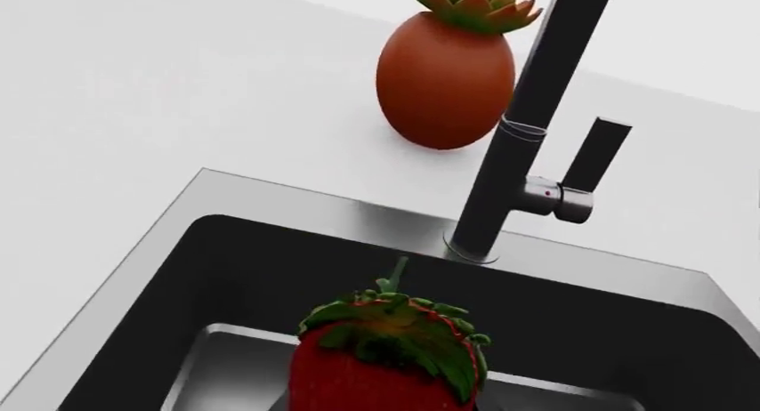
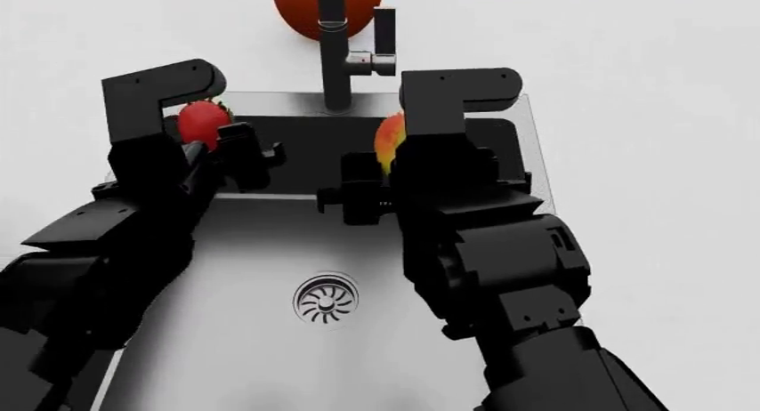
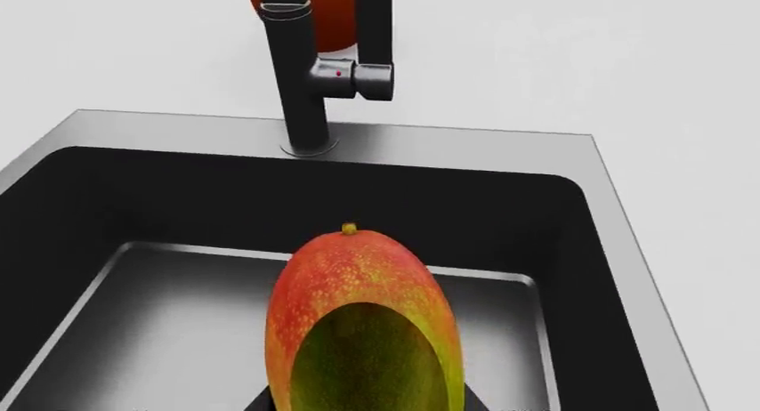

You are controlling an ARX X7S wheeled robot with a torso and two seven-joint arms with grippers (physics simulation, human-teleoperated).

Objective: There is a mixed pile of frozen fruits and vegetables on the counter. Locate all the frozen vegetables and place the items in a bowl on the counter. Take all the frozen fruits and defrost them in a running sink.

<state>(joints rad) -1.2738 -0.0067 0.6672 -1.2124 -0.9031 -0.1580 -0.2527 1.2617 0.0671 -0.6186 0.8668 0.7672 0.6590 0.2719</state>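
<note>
strawberry (image 2: pixel 202 122) in left pincer (image 2: pixel 220 149), mango (image 2: pixel 389 140) in right pincer (image 2: pixel 377 181), both half hidden

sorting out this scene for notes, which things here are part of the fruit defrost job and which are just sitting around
Part of the job:
- strawberry, at the left gripper
- mango, at the right gripper
- sink
- faucet

Just sitting around:
- round orange-red pot with a succulent, on the counter behind the faucet
</note>
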